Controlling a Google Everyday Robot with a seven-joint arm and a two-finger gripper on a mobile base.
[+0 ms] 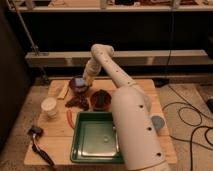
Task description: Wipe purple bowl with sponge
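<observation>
The white arm (131, 120) is rising from the lower right, bending at its elbow near the top of the table (145, 86) and reaching back down to the left. The gripper (85, 79) is hanging at the back-right rim of the purple bowl (74, 86), which is sitting toward the back left of the table. The claw is standing fully closed and is pinching the sponge (80, 80), which is showing as a light-blue patch right at its tip, inside the bowl's opening. Whether the sponge is pressing on the bowl's inner wall cannot be told.

The red-brown bowl (101, 99) is sitting just to the right of and in front of the purple bowl. A dark brown clump (77, 102) is lying between the two bowls, on the near side. A white cup (49, 106) is standing well to the left. A green tray (95, 142) is filling the front middle of the table, partly covered by the arm. A black brush (39, 140) is lying at the front left corner. A blue-grey cup (158, 122) is peeking out at the right edge, behind the arm.
</observation>
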